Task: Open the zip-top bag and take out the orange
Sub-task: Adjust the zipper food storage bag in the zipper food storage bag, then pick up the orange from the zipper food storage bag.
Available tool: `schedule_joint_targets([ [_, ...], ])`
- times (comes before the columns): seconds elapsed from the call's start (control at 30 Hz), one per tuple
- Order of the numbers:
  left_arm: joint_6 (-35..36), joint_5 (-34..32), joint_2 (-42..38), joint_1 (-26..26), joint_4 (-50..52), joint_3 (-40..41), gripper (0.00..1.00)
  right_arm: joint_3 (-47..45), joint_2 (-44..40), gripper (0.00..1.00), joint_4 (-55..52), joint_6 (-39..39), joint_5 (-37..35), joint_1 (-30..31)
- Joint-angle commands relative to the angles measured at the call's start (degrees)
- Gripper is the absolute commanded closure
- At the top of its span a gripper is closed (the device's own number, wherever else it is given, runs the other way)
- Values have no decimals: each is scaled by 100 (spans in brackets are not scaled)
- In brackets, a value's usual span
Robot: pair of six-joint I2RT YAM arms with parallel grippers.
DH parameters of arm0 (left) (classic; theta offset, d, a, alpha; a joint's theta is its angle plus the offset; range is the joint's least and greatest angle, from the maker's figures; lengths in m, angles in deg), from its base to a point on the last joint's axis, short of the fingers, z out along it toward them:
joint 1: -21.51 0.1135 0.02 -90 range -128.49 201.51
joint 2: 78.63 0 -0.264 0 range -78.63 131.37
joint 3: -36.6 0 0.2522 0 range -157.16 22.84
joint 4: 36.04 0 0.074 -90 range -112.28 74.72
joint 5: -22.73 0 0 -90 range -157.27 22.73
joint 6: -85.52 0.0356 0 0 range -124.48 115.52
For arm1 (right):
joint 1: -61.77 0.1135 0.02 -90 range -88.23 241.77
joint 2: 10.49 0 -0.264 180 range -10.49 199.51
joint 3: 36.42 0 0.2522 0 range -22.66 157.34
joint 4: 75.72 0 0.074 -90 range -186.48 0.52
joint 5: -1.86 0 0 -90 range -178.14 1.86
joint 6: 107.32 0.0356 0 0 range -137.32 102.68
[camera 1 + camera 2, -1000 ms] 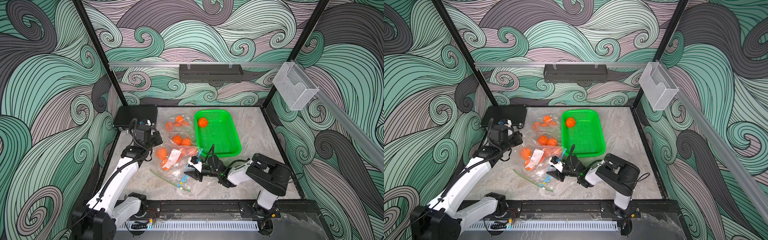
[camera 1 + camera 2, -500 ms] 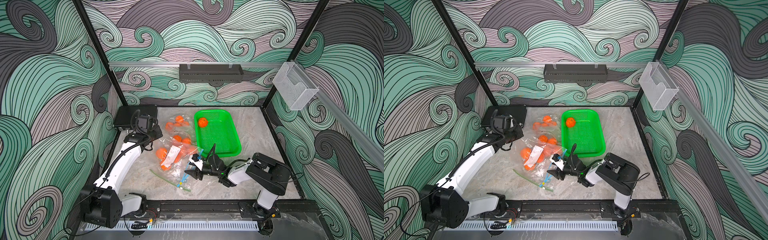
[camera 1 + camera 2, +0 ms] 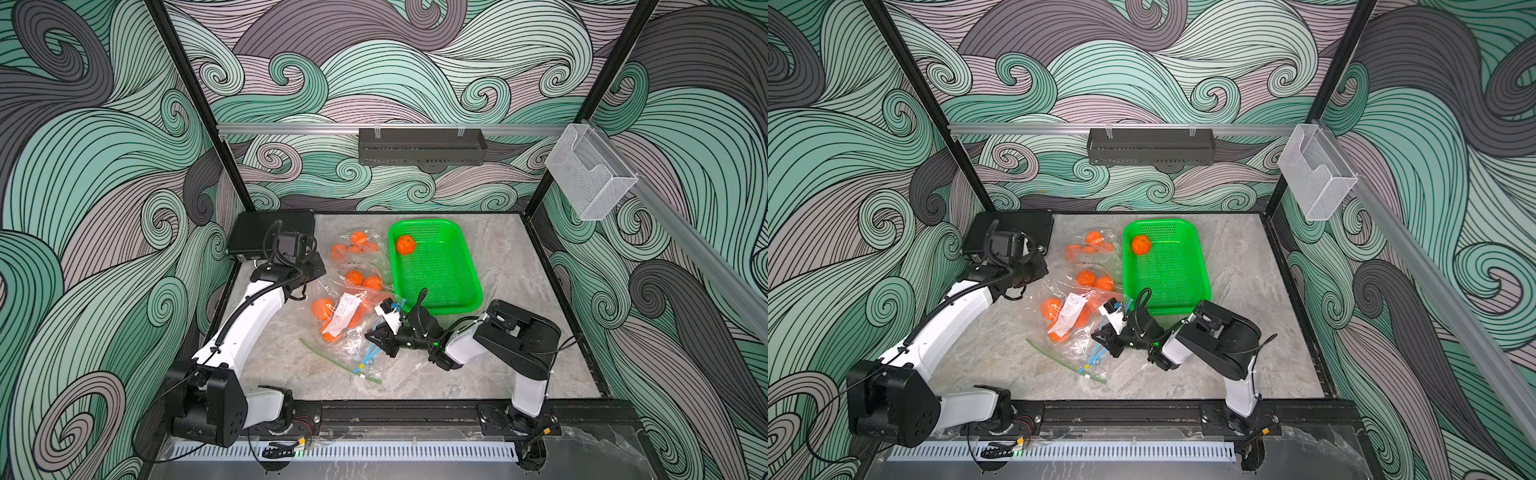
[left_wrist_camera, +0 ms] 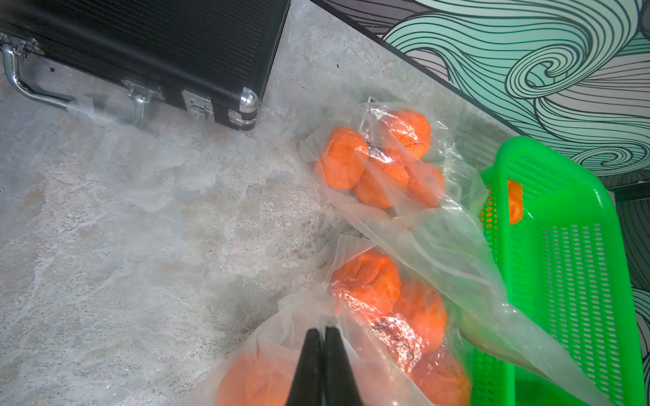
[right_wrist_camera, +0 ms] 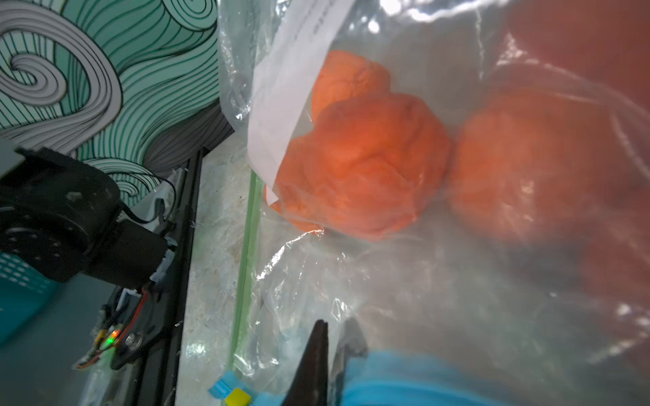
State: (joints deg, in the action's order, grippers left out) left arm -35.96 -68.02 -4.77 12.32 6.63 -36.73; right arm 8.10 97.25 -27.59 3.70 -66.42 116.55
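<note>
A clear zip-top bag [image 3: 351, 332] [image 3: 1077, 332] lies on the table's middle front with several oranges [image 3: 323, 308] [image 5: 362, 165] and a white label inside. Its blue zip strip [image 3: 338, 360] trails toward the front edge. My left gripper [image 3: 318, 270] [image 4: 324, 329] is shut, pinching the bag's film at its far left corner, above an orange. At the bag's right side my right gripper [image 3: 370, 337] [image 5: 334, 325] is shut on the film near the mouth, one finger in front of the plastic and one behind it.
A green basket [image 3: 457, 299] stands right of the bags with one orange [image 3: 405, 244] in it. Two more bags of oranges [image 3: 357, 245] [image 3: 365, 279] lie behind the front bag. A black case [image 3: 270, 232] sits at the back left corner.
My right gripper, open before, has shut on the bag's film. The left arm swung toward the back, drawing the bag's corner with it, and now moves slowly.
</note>
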Motion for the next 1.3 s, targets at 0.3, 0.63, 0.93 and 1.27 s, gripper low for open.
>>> schedule_joint_targets([
  [0.3,171,-212,495,304,498,-591,100,-902,-51,100,1853,-359,1014,-47],
  [0.63,203,98,726,374,521,-556,100,-1100,-71,46,1844,-648,397,-257],
  [0.93,230,305,1068,488,729,-730,100,-1674,-1177,30,1589,-2108,573,-381],
  [1.27,343,207,1125,532,766,-718,100,-1666,-2820,62,-1241,-3621,-1000,-401],
])
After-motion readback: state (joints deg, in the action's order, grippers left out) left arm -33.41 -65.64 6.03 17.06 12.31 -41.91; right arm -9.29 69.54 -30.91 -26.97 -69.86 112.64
